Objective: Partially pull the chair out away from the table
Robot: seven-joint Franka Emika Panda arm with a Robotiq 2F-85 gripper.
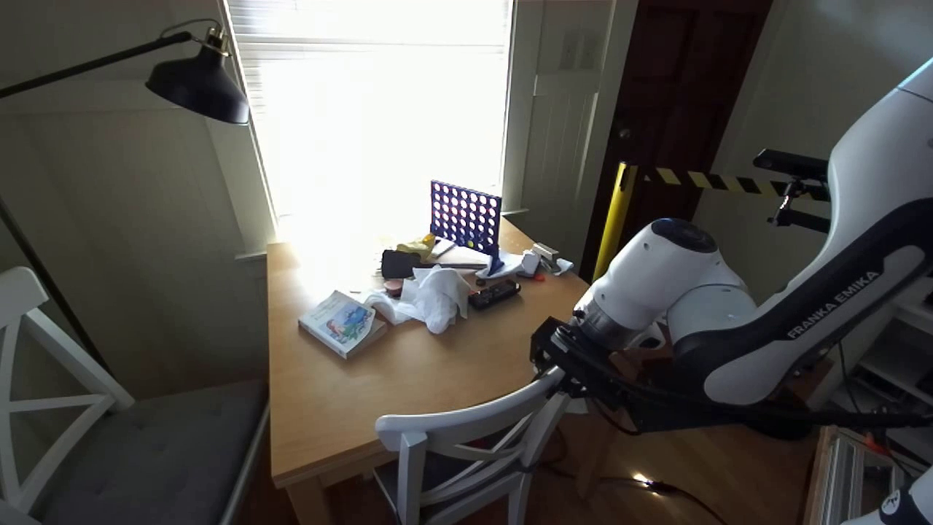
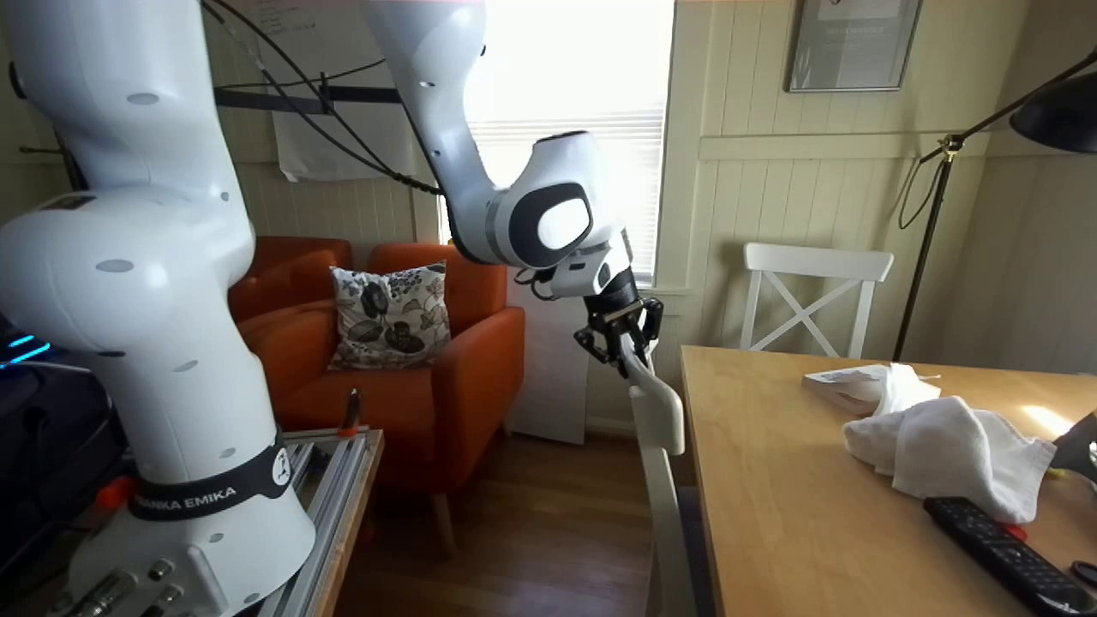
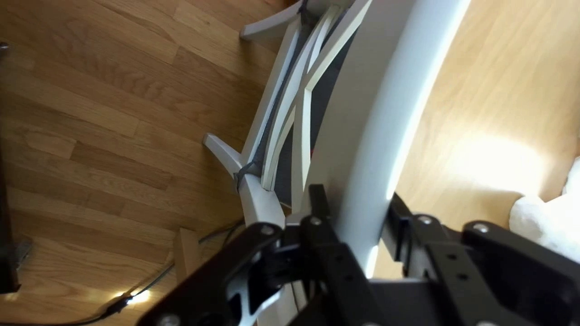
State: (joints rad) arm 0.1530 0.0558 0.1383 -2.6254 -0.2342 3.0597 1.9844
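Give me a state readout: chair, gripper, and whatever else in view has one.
Chair: upright, back close to the table
Gripper: closed on the chair's top rail
Second chair: upright
Book: lying flat
Cloth: crumpled
Remote: lying buttons up
Game grid: standing upright
Lamp: shade tipped down; lit or not, can't tell
Door: looks shut

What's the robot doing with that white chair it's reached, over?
Gripper closed on top rail of white wooden dining chair. Chair close to tan wooden table. Black cable on wooden floor nearby, possible snag.
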